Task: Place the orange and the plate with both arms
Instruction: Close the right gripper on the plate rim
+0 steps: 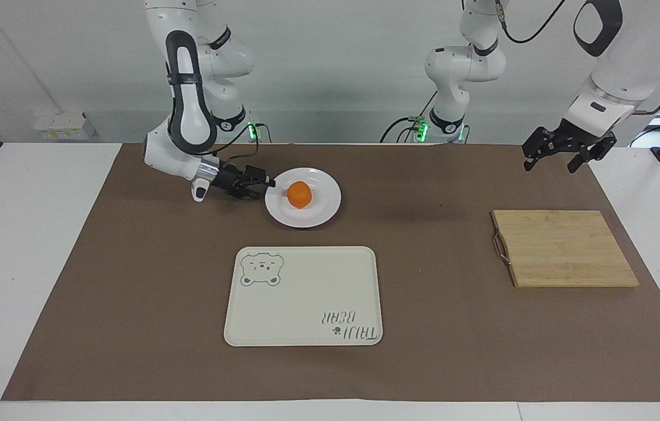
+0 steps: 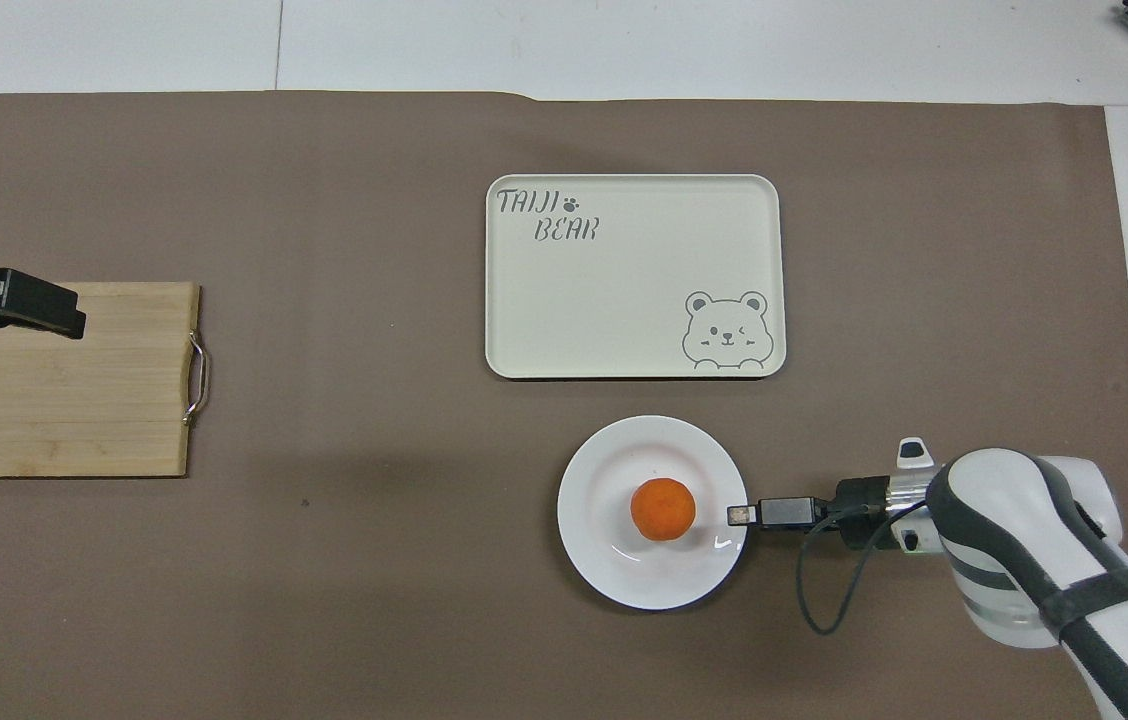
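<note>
The orange (image 1: 299, 194) (image 2: 663, 509) rests in the middle of the white plate (image 1: 318, 213) (image 2: 624, 570), which lies on the brown mat between the robots and the tray. My right gripper (image 1: 268, 186) (image 2: 739, 515) is low and level, open, with its tips at the plate's rim on the side toward the right arm's end of the table. Whether the tips touch the rim I cannot tell. My left gripper (image 1: 549, 164) (image 2: 72, 318) hangs open and empty in the air over the edge of the cutting board, and that arm waits.
A cream tray (image 1: 303, 295) (image 2: 634, 280) with a bear print lies farther from the robots than the plate. A bamboo cutting board (image 1: 564, 248) (image 2: 54, 400) with a metal handle lies toward the left arm's end. A brown mat covers the table.
</note>
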Robot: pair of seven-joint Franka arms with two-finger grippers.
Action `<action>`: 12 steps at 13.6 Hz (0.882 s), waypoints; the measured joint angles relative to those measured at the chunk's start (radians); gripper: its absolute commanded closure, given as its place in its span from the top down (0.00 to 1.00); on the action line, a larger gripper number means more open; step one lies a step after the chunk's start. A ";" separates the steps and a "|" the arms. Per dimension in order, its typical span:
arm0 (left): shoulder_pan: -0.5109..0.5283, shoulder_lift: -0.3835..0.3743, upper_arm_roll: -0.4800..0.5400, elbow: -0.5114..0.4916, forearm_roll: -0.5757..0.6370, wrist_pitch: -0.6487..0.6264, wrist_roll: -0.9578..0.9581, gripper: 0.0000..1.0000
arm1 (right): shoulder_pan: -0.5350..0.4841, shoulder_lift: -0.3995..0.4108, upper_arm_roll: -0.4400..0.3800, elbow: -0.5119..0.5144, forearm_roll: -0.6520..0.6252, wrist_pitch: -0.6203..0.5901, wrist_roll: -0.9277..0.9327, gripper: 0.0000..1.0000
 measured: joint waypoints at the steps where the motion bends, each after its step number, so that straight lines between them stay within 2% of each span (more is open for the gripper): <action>1: 0.000 0.000 0.000 0.000 0.000 0.000 0.000 1.00 | 0.007 -0.001 0.000 -0.010 0.023 0.000 -0.003 1.00; 3: 0.000 0.000 0.000 0.000 0.000 0.000 0.000 1.00 | 0.022 -0.004 0.000 -0.021 0.037 0.004 -0.006 1.00; 4: 0.000 0.000 0.000 0.000 0.000 0.000 0.000 1.00 | 0.026 -0.005 0.000 -0.024 0.041 0.011 -0.006 0.85; 5: 0.000 0.000 0.000 0.000 0.000 0.000 0.000 1.00 | 0.028 -0.005 0.000 -0.028 0.048 0.020 -0.006 0.55; 7: 0.000 0.000 0.000 0.000 0.000 0.000 0.000 1.00 | 0.028 -0.005 0.000 -0.032 0.049 0.024 -0.006 0.15; 9: 0.000 0.000 0.000 0.000 0.000 0.000 0.000 1.00 | 0.028 -0.005 0.000 -0.035 0.049 0.025 -0.006 0.02; 12: 0.000 0.000 0.000 0.000 0.000 0.000 0.000 1.00 | 0.028 -0.005 0.000 -0.039 0.049 0.027 -0.006 0.00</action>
